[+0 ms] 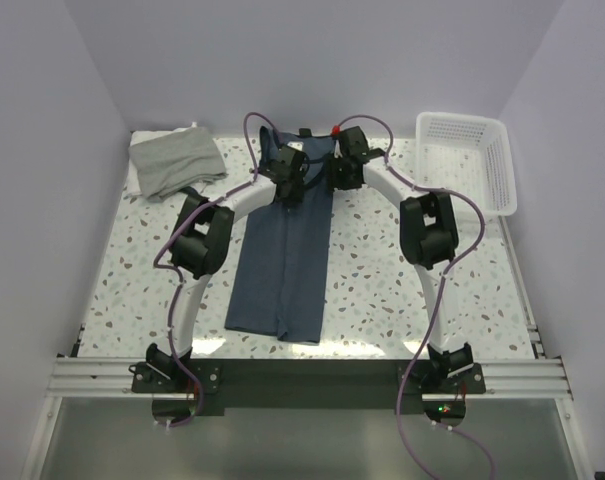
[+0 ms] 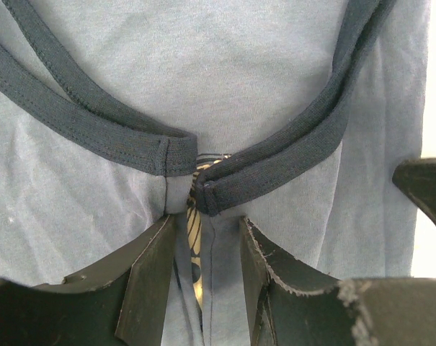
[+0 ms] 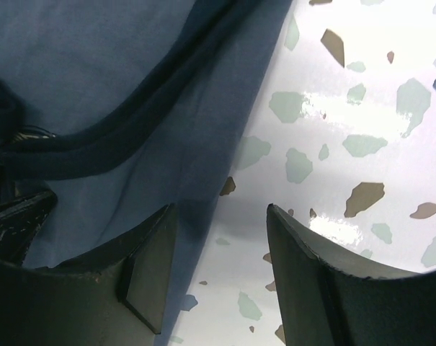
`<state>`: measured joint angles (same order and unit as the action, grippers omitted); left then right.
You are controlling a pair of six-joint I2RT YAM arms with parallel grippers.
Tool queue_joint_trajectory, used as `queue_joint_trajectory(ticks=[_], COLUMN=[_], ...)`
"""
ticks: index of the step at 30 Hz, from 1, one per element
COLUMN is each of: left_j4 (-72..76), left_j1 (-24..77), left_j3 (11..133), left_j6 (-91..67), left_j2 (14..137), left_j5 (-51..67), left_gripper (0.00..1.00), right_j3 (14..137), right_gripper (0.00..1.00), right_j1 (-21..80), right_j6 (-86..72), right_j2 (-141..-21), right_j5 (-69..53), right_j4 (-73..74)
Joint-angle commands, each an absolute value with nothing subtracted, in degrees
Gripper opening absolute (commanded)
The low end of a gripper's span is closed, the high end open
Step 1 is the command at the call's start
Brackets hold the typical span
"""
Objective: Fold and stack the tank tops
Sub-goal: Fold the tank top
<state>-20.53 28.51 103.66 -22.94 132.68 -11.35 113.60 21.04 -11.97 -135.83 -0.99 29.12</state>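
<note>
At upper centre, the strap end of the navy tank top (image 1: 280, 270) is straddled: right gripper (image 3: 219, 220) spread, left gripper (image 2: 207, 234) half-spread around a cloth ridge, whether held cannot be told. Both layers should be pinched evenly before folding.

navy tank top (image 1: 280, 270) soft matt knit cloth, darker ribbed trim (image 2: 95, 126) with stitched seams, grey tank top (image 1: 177, 160) matt crumpled cloth, table (image 1: 382, 290) glossy smooth speckled stone-look, basket (image 1: 462, 120) white plastic mesh, left gripper (image 2: 207, 238) matt black plastic with rough chipped edges, front rail (image 1: 312, 375) brushed metal

Grey top (image 1: 177, 162), basket (image 1: 503, 172) block far corners; nearside free.
</note>
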Motion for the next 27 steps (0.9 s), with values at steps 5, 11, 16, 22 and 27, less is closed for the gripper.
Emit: queue_joint_trajectory(ticks=[5,11,16,22,27], left_j4=[-19.69,-19.42,-19.34,-19.42,-19.25], left_j1=[28.12,28.12,28.12,28.04,28.12], left_j3=[103.36,103.45,103.18,102.75,102.39], left_j6=[-23.29,-23.55,-23.55,-23.64,-23.73], left_j2=[133.16,132.89,132.63,132.45,132.36], left_j5=[-10.99,-10.46,-10.46,-10.81,-10.64], left_gripper=[0.45,0.45,0.45,0.45,0.45], right_j3=[118.74,116.72,115.93,115.66,120.23], right_gripper=[0.57,0.57,0.57,0.55,0.39], right_j1=[22.06,24.17,25.05,25.05,25.05], right_j6=[-10.46,-11.07,-12.83,-13.8,-13.97], right_j2=[-136.85,-135.53,-135.26,-135.96,-139.13], right_j5=[-0.26,1.49,1.84,7.37,10.45], right_j4=[30.5,29.62,29.27,30.32,34.62])
